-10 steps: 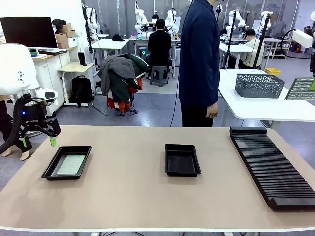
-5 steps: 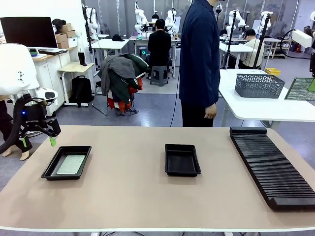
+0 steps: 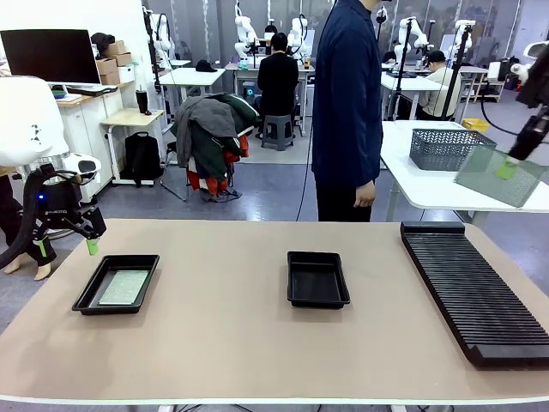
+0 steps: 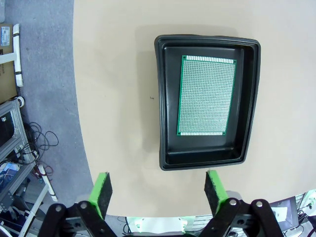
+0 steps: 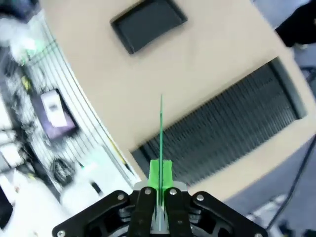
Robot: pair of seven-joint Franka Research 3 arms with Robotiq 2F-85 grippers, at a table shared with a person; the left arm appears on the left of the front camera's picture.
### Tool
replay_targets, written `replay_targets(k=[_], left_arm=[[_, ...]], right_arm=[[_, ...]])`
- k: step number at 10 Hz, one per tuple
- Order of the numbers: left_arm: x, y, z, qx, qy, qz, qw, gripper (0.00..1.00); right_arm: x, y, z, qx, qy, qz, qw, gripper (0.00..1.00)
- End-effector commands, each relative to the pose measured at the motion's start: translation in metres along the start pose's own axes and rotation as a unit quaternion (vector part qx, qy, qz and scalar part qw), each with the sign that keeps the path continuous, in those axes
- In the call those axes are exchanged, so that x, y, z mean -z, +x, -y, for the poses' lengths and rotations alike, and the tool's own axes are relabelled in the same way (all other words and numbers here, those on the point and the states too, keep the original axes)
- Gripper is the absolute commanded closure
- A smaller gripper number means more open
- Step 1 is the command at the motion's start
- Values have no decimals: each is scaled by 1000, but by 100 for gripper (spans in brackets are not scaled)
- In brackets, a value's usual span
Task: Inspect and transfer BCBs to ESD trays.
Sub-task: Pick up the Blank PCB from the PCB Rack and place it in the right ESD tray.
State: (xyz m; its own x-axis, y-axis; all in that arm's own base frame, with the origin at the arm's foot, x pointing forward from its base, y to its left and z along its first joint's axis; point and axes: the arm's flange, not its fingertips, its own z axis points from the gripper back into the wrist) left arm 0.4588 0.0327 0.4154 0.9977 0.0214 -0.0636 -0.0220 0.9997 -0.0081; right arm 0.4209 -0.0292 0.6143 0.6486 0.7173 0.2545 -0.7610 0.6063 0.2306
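One ESD tray (image 3: 90, 296) lies at the table's left with a green BCB (image 3: 125, 287) flat on its floor. In the left wrist view the same tray (image 4: 161, 106) and BCB (image 4: 206, 95) lie ahead of my left gripper (image 4: 158, 191), which hangs open and empty. From the front, that gripper (image 3: 65, 245) hovers just left of the tray. A second ESD tray (image 3: 317, 279) sits empty at the table's middle. High at the right, my right gripper (image 3: 508, 168) is shut on another BCB (image 3: 493, 182), held tilted in the air. The right wrist view shows this BCB (image 5: 161, 126) edge-on between the shut fingers (image 5: 161, 174).
A long black ribbed rack (image 3: 476, 287) runs along the table's right side, below the held board (image 5: 222, 133). A person in dark blue (image 3: 347, 103) stands at the far edge. A grey mesh basket (image 3: 450, 148) sits on the white table behind.
My right gripper has swung in from the right edge, leftward and down, and its BCB is now tilted. The left arm and both trays have not moved.
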Motion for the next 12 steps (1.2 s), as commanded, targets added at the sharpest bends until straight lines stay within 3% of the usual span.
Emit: replay_targets(k=[1,4,6,12], left_arm=[[0,-1,1,0,0,0,1000,0],[0,-1,1,0,0,0,1000,0],[0,-1,1,0,0,0,1000,0],[0,-1,1,0,0,0,1000,0]], right_arm=[[23,10,-6,108,37,69,991,97],[80,32,-14,247,100,126,955,97],[118,54,-26,290,139,149,935,97],[238,87,-47,333,238,217,886,97]])
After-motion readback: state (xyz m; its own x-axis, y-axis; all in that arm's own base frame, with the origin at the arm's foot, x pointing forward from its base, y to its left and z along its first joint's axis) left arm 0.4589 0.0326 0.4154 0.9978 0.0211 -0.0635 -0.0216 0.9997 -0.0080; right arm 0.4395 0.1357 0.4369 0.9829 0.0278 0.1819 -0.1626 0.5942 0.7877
